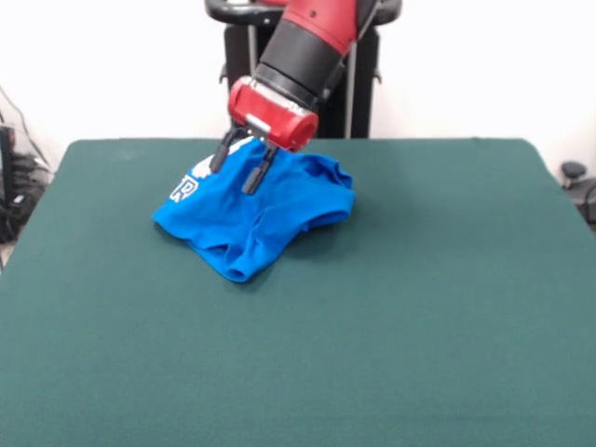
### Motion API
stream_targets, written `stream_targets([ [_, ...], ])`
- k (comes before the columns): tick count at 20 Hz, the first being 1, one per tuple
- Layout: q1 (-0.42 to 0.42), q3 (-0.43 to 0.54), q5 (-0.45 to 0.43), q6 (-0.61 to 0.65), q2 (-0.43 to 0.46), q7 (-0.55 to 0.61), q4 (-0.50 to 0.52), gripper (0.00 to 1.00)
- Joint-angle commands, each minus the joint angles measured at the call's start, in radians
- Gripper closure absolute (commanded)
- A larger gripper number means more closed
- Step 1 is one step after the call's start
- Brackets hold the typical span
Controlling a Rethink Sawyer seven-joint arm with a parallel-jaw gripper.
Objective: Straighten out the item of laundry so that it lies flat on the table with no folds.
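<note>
The item of laundry, a bright blue T-shirt, lies crumpled in a heap with many folds on the far left part of the green table. A bit of white lettering shows at its left side. My gripper hangs tilted over the shirt's far left part. Its two dark fingers stand apart, open, with nothing gripped between them; their tips are well above the cloth.
Cables and dark equipment sit beyond the table's left edge, and a small dark object lies past the right edge. The green cloth stretches wide to the right and toward the near side.
</note>
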Motion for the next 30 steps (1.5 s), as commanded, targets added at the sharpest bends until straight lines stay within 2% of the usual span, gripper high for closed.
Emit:
stream_targets([
  [1,0.060,0.015,0.105,-0.061,0.092,0.095,0.011,0.00],
  [11,0.061,0.050,0.236,-0.175,0.255,0.109,-0.051,0.00],
  [21,0.074,0.062,0.324,-0.215,0.306,0.096,-0.070,0.00],
  [30,0.069,0.109,0.305,-0.226,0.283,0.093,-0.080,0.00],
])
